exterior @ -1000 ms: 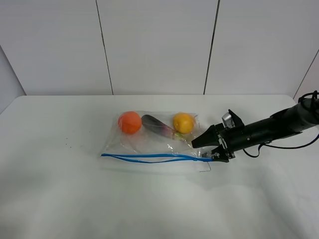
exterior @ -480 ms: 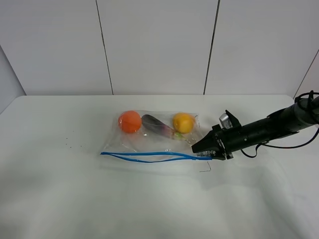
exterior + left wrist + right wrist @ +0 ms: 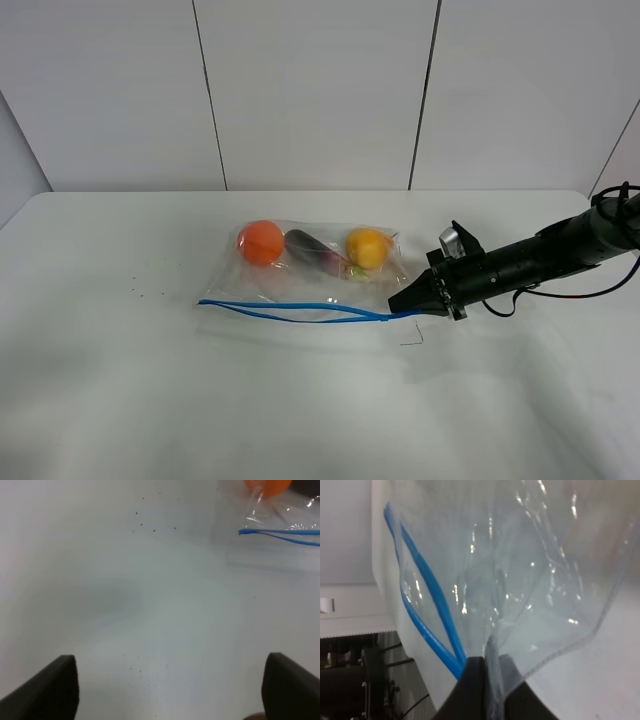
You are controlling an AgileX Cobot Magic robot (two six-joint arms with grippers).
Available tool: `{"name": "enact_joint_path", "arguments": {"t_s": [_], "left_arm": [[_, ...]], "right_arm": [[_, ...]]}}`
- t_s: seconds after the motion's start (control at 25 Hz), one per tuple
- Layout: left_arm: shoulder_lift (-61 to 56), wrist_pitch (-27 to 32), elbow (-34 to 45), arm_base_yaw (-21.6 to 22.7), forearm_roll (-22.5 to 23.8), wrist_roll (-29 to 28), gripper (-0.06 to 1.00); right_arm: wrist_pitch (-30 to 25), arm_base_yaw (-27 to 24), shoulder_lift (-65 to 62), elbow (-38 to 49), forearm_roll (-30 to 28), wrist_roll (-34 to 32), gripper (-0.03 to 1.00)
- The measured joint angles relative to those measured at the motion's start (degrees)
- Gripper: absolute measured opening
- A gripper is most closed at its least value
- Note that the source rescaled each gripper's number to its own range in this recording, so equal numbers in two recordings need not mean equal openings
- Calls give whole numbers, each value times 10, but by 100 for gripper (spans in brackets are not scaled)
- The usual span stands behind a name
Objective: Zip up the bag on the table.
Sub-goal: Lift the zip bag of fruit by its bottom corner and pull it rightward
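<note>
- Currently, the bag [image 3: 310,275] is lying flat on the desk [image 3: 150,400], a little left of centre in the high view, with an orange fruit [image 3: 260,243], a purple item [image 3: 313,250] and a yellow fruit [image 3: 367,247] lining its upper edge.
- Its blue zip strip [image 3: 300,310] is running left to right along the lower edge, and that is the long axis any closing stroke has to follow.
- The strip's two tracks are meeting at the right end and spreading apart toward the left, so most of the mouth is standing unsealed.
- The right hand [image 3: 412,300] is reaching in from the right of the frame and pinching the bag's right-hand corner; in its wrist view the fingers are closing together on the clear film just where the tracks join (the film is bunching there).
- From this hand the bag is stretching away leftward.
- The left hand [image 3: 170,659] is hanging with fingers wide apart over bare desk, gripping nothing; the bag's far end is showing only at the upper right of its view, well apart.
- By my judgement, the right arm is the nearer one.
</note>
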State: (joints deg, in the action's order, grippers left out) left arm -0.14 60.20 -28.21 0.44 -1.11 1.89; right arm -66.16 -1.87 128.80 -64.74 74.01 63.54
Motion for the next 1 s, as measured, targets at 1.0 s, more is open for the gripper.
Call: {"name": "enact_joint_path", "arguments": {"t_s": [1.0], "left_arm": [[0,0,0,0,0,0,100]], "right_arm": [[-29,0,-38,0,52,-205,0]]}}
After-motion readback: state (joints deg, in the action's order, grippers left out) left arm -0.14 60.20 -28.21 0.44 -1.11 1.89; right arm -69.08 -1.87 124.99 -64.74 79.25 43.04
